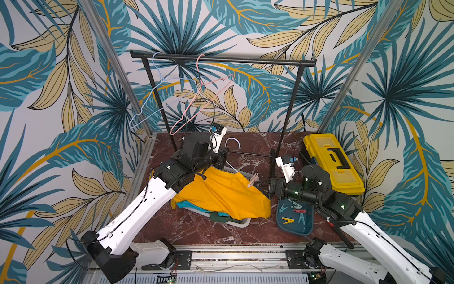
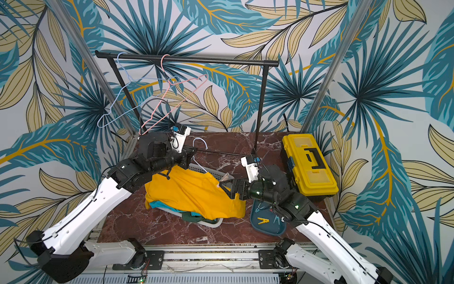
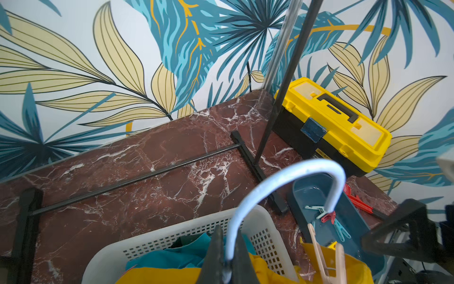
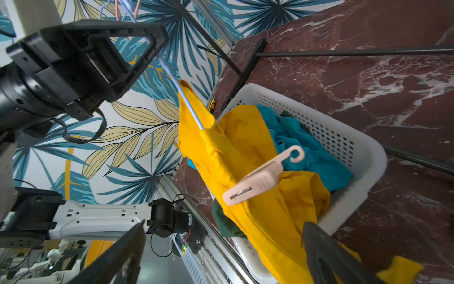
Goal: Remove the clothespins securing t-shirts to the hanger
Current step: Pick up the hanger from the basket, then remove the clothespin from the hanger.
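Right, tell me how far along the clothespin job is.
Done: five clothespins lie in the blue tray. In hand: left gripper shut on the hanger inside the yellow t-shirt, right gripper open near it. Left: one peach clothespin clipped on that shirt.

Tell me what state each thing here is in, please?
left tool, shut on the pale blue hanger.
right tool, open, facing the peach clothespin.
peach clothespin, clipped on the yellow t-shirt.
yellow t-shirt, on the hanger, draped over the basket.
toolbox, lid closed.
tray, holding loose clothespins.
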`<state>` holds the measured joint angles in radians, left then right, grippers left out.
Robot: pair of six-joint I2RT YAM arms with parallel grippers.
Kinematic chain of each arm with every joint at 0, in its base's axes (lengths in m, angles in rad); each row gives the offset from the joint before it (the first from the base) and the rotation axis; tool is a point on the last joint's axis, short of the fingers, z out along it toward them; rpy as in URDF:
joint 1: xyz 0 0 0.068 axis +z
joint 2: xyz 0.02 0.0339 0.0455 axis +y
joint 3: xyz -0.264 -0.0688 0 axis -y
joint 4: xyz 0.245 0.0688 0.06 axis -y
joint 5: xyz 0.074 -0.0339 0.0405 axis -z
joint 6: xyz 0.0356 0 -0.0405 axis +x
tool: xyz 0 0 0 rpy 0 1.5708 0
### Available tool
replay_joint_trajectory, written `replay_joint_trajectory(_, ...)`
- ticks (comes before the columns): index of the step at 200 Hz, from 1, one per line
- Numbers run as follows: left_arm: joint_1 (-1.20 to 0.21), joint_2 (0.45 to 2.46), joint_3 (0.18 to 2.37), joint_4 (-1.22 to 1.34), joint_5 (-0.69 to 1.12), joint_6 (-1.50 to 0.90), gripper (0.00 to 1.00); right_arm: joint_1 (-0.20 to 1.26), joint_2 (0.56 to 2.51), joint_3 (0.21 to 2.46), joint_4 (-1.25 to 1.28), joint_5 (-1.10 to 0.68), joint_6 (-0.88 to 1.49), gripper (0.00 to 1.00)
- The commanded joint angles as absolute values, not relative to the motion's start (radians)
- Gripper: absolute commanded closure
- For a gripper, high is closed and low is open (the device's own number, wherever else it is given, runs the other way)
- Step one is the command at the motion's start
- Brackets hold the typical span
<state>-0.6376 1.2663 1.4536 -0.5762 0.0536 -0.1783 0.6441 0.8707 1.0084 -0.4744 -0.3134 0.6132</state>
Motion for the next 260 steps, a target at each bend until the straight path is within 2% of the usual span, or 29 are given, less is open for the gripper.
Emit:
replay_joint_trajectory(1, -0.626, 1.245, 1.458, -0.497, 0.123, -0.145, 1.00, 0.616, 0.878, 0.973, -0.382, -0.455, 0.619, 0.01)
replay_joint_trajectory(44, -0.624, 1.214, 1.453, -0.492, 0.128, -0.157, 1.00, 0.572, 0.858, 0.905, -0.300, -0.489, 0.678, 0.01)
replay_joint_trajectory(116, -0.621, 1.200, 1.465, -0.491, 0.187, -0.179, 1.00, 0.517, 0.872, 0.898, -0.229, -0.526, 0.605, 0.02)
replay_joint_trajectory(152, -0.620, 1.184, 1.451, -0.491, 0.189, -0.188, 1.00, 0.482, 0.922, 0.884, -0.105, -0.604, 0.653, 0.08)
replay_joint_trajectory(168, -0.620, 1.185, 1.448, -0.490, 0.193, -0.199, 1.00, 0.483, 0.950, 0.897, -0.116, -0.640, 0.648, 0.12)
replay_joint_trajectory(229, -0.620, 1.192, 1.449, -0.477, 0.192, -0.220, 1.00, 0.481, 0.959, 0.935, -0.175, -0.660, 0.620, 0.16)
replay_joint_trajectory(260, -0.620, 1.200, 1.442, -0.461, 0.202, -0.234, 1.00, 0.482, 0.944, 0.928, -0.184, -0.654, 0.623, 0.23)
